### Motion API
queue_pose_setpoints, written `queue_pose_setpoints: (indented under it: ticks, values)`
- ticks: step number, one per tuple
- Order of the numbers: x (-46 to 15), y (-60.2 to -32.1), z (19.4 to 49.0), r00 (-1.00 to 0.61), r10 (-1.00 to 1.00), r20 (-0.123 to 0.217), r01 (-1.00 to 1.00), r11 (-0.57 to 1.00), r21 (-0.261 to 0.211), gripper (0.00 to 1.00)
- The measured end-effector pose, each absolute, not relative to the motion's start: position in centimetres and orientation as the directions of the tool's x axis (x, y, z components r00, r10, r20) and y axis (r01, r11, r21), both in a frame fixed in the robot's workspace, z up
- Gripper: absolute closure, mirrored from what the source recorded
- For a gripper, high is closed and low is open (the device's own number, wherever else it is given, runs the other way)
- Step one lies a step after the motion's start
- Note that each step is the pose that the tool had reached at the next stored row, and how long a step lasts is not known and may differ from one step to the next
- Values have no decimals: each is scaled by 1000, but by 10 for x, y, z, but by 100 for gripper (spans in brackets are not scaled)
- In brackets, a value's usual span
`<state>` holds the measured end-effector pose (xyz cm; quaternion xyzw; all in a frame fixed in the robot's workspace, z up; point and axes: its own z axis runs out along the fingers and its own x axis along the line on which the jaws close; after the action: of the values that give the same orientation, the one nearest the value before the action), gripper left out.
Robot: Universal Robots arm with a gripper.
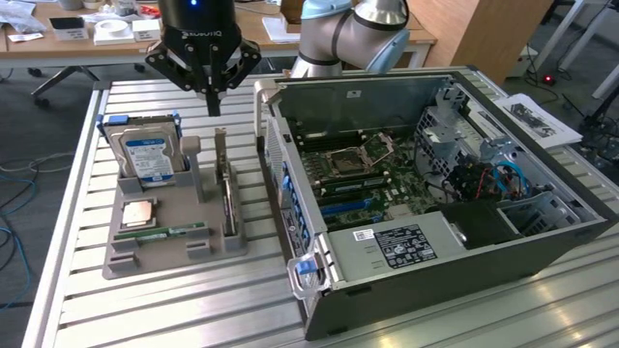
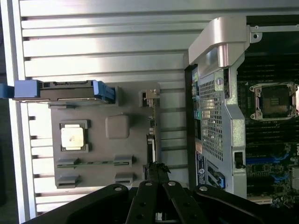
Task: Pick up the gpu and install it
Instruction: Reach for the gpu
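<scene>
The gpu (image 1: 225, 190) stands on its long edge in a slot of the grey holder tray (image 1: 174, 254), a thin tan-brown card next to the computer case. Looking straight down in the wrist view, the gpu (image 2: 151, 133) is a narrow dark line along the tray's side. My gripper (image 1: 213, 107) hangs above the card's far end, clear of it, fingers shut together with nothing between them. In the wrist view the gripper (image 2: 158, 169) sits right over the card's line.
The tray also holds an upright hard drive (image 1: 145, 156) with a blue label, a CPU (image 1: 138, 212) and a green memory stick (image 1: 159, 233). The open computer case (image 1: 435, 196) lies at the exterior view's right, motherboard (image 1: 358, 174) exposed. Everything rests on a slatted metal table (image 1: 145, 312).
</scene>
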<state>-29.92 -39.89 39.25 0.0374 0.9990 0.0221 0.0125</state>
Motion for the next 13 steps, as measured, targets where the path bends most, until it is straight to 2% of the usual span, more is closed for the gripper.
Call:
queue_pose_setpoints:
  ticks: [13]
  values:
    - [-304,-399,392,-997,75,-23,74,996,45,89]
